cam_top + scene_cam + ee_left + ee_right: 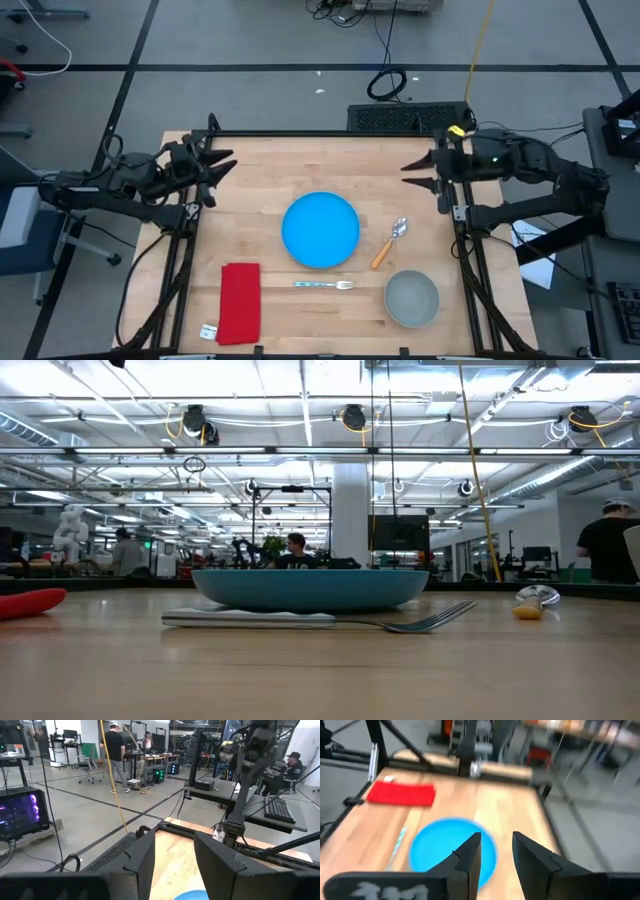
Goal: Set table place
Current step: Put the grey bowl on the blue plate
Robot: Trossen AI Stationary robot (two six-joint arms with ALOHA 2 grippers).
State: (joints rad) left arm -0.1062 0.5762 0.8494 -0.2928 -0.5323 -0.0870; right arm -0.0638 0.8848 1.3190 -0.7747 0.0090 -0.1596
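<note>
The blue plate (320, 230) rests flat mid-table, also in the low view (310, 587) and right wrist view (440, 847). The grey bowl (412, 298) stands at the near right. The silver fork (323, 285) lies just near of the plate (330, 622). The orange-handled spoon (390, 243) lies right of the plate (530, 603). My left gripper (222, 167) hovers open above the far left of the table. My right gripper (418, 172) hovers open above the far right. Neither touches anything.
A red folded cloth (240, 302) lies at the near left with a small white tag (208, 332) beside it. Black frame rails (330, 133) edge the table. People and equipment stand in the room beyond. Bare wood spans the far half between the grippers.
</note>
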